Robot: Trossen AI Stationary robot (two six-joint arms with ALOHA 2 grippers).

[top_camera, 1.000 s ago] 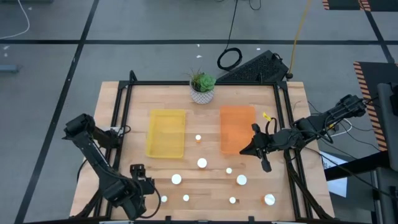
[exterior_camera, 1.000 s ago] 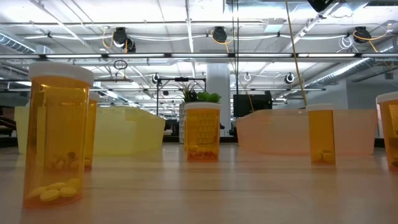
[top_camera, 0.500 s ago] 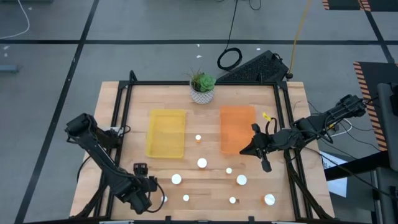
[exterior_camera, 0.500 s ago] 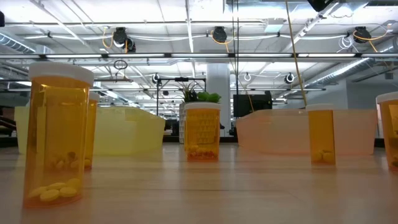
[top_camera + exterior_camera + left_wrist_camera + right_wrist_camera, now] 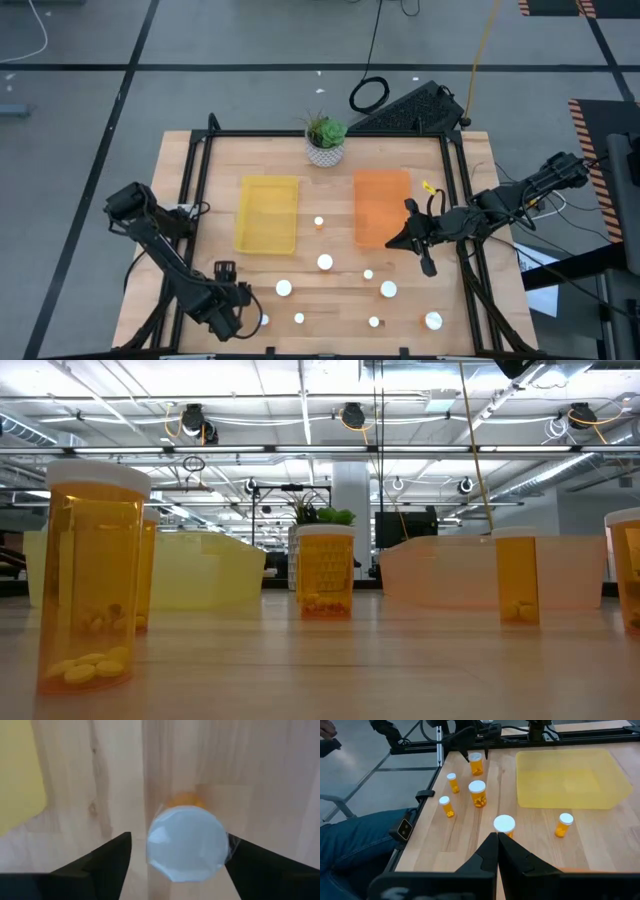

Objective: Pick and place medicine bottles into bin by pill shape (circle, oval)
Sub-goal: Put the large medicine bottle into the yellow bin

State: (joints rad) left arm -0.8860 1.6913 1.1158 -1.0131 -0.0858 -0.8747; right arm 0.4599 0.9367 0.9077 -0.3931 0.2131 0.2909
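Overall, a wooden table [image 5: 330,300] is seen from above, with a yellow bin [image 5: 268,214] left of centre and an orange bin [image 5: 381,206] right of centre. A white potted plant [image 5: 325,140] is placed at the 12 o'clock edge of the table, between the two bins and beyond them.

The left gripper [image 5: 243,308] is located at the 7 o'clock corner of the table. Its fingers are spread apart, and a medicine bottle [image 5: 187,841] is positioned between them in the left wrist view, white cap facing the camera. One finger [image 5: 102,862] is seen apart from the cap; whether the other finger touches it cannot be told. In the high view this bottle [image 5: 263,320] is hidden beneath the gripper.

The right gripper [image 5: 425,262] is held at the 3 o'clock side of the table, next to the orange bin. Its fingers [image 5: 485,857] are pressed together with nothing between them.

The remaining bottles are distributed upright across the 6 o'clock half of the table: a larger one [image 5: 325,262] near centre, another [image 5: 433,321] at the 5 o'clock corner, and a small one [image 5: 319,222] between the bins.
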